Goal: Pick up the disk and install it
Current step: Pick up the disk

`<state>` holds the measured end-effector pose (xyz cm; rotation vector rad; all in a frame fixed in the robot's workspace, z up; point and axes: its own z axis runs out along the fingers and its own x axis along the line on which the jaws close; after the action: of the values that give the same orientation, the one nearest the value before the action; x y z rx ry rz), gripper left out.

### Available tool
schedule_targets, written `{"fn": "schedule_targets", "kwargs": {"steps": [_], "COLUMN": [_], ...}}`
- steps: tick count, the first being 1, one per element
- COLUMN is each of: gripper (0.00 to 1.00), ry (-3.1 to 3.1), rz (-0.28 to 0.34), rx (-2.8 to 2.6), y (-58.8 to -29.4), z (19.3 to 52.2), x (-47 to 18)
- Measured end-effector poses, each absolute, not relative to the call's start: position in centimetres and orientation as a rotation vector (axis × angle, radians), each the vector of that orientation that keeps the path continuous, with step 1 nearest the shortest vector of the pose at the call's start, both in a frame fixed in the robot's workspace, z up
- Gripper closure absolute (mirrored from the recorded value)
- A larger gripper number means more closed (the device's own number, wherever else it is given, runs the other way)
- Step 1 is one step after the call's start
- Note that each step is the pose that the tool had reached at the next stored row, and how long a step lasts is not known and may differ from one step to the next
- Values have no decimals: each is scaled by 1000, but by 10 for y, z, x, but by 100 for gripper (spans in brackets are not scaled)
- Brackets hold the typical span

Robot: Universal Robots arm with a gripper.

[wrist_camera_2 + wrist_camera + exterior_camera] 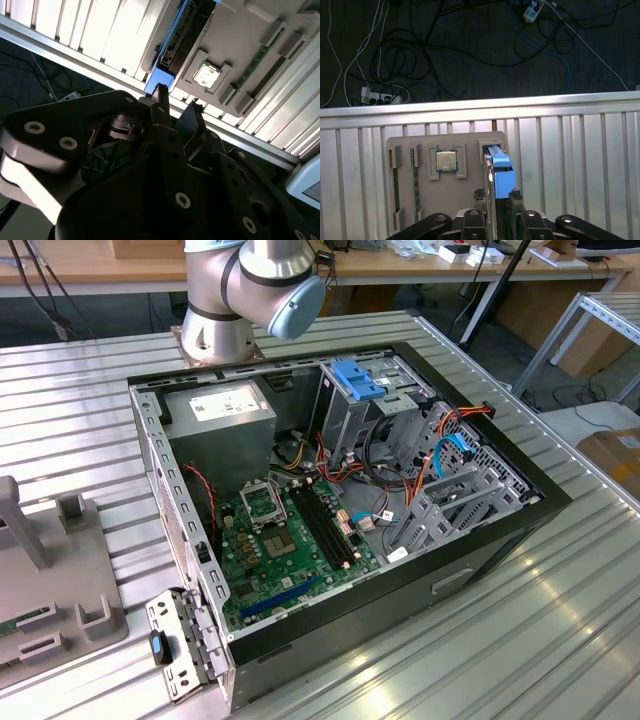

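While your arm stands on its base at twelve o'clock in the exterior view, the grey fixture lies at nine o'clock on the ribbed table, apart from the open case at centre. At seven o'clock, a metal plate with a blue latch sits just beside the case's corner. Inside the case, reading from the exterior view's left, you see the power supply at eleven o'clock. The green board lies under it toward six. The cage, capped in light blue, stands at one o'clock, with orange and blue wires at three o'clock.

In the first wrist view your gripper hangs over the fixture. A memory stick lies in one pocket and a chip in the next. The disk stands on edge in its slot just beside the chip. So the disk is in the fixture, not yet in the case. Your fingers stand apart, one tip on each side of the disk's blue end. You cannot tell whether either tip touches it.

In the second wrist view the disk's blue end sits right at one fingertip, with the chip near the other. Past the table's edge, loose cables lie on the dark floor.
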<state>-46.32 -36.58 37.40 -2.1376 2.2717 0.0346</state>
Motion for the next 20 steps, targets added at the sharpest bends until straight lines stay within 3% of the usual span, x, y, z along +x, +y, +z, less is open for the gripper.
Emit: {"fn": "schedule_targets", "kwargs": {"steps": [1, 2, 3, 4, 14, 20], "gripper": [64, 53, 53, 46, 46, 46], "ry": [2272, 2272, 2272, 2272, 2271, 2271], "rz": [35, 35, 35, 35, 37, 37], "rx": [-2138, -2138, -2138, -2138, -2137, -2136], "y": [-366, -366, -366, -366, -357, -357], "z": [374, 374, 374, 364, 320, 314], "x": [-463, -463, -463, -463, -467, -465]}}
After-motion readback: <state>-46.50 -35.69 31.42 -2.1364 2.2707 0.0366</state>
